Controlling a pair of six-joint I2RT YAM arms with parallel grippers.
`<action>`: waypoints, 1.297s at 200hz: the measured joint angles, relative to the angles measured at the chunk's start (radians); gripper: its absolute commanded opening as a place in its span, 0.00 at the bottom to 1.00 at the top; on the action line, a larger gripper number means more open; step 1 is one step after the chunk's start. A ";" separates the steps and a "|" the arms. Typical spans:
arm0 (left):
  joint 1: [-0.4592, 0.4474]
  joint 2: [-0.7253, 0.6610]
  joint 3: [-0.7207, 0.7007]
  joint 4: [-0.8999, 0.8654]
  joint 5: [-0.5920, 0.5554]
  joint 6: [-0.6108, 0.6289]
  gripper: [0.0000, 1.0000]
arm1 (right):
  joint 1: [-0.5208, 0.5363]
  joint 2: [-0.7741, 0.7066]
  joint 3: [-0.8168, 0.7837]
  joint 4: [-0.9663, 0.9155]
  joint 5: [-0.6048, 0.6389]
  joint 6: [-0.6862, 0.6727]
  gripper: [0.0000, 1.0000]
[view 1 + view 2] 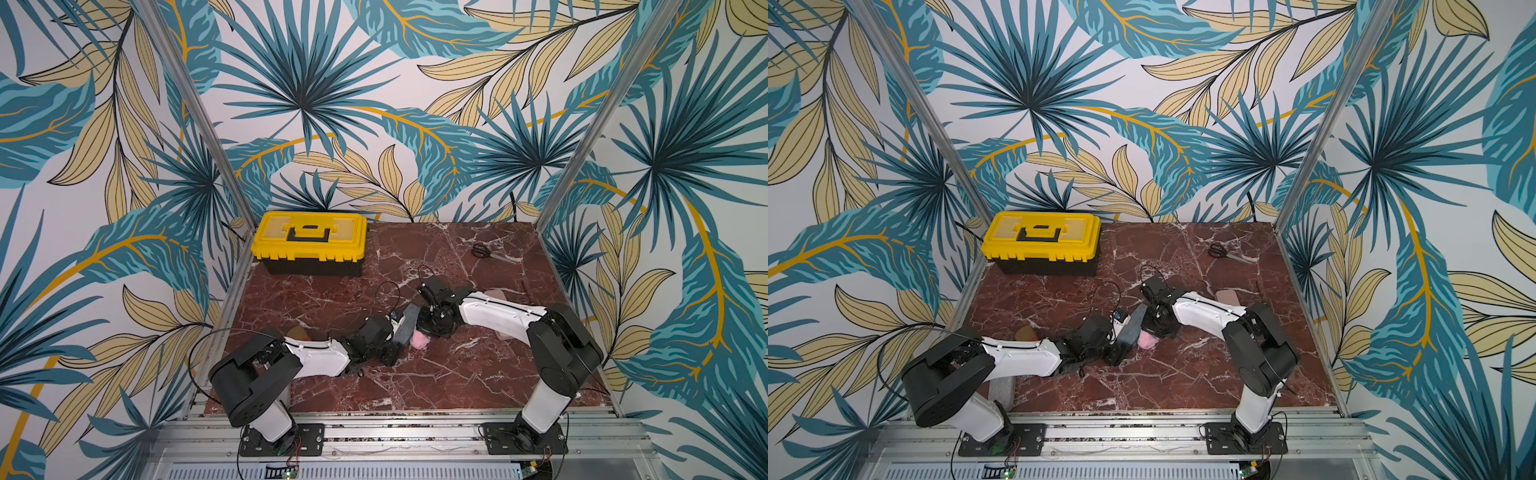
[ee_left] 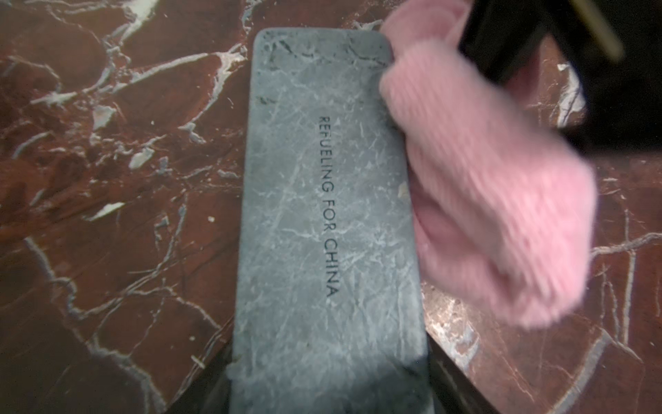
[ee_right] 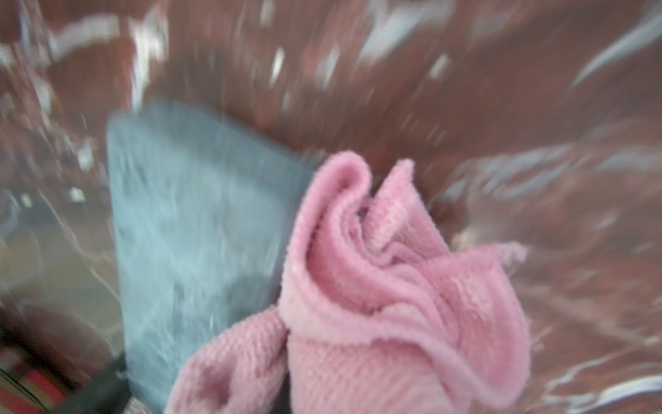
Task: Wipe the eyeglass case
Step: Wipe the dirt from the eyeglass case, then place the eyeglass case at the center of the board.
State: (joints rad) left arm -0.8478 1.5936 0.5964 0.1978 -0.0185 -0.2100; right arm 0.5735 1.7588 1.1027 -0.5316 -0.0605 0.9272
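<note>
The eyeglass case (image 2: 329, 215) is a grey marbled slab printed "REFUELING FOR CHINA". It sits mid-table in both top views (image 1: 405, 326) (image 1: 1133, 326). My left gripper (image 2: 329, 389) is shut on the case's near end, with one dark finger on each long side. A pink cloth (image 2: 483, 197) presses against one long edge of the case. My right gripper (image 1: 432, 330) is shut on that cloth (image 3: 394, 286), its fingers hidden under the folds. The right wrist view is motion-blurred; the case (image 3: 190, 233) lies beside the cloth there.
A yellow toolbox (image 1: 309, 239) stands at the back left of the red marble table (image 1: 415, 382). Black scissors (image 1: 482, 250) lie at the back right. A pale pink object (image 1: 494, 294) shows behind the right arm, and a brownish object (image 1: 297, 332) behind the left arm.
</note>
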 measured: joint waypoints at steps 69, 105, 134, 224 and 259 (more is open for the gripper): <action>0.001 0.002 0.000 0.002 0.000 -0.005 0.17 | -0.052 0.093 0.075 0.059 0.081 -0.031 0.00; 0.007 0.003 0.003 -0.001 -0.014 -0.018 0.17 | 0.127 0.011 -0.025 0.062 0.051 0.070 0.00; 0.009 0.005 0.005 -0.001 -0.015 -0.016 0.17 | 0.222 0.004 -0.011 0.013 -0.033 0.084 0.00; 0.031 0.016 0.011 0.011 -0.061 -0.045 0.18 | -0.090 0.325 0.444 -0.237 0.002 -0.168 0.00; 0.006 -0.003 0.012 -0.031 -0.018 -0.042 0.38 | -0.182 0.360 0.504 -0.211 0.094 -0.273 0.00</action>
State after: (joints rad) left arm -0.8417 1.5902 0.6083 0.1665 -0.0364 -0.2520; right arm 0.3912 2.1185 1.6066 -0.7429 0.0334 0.6540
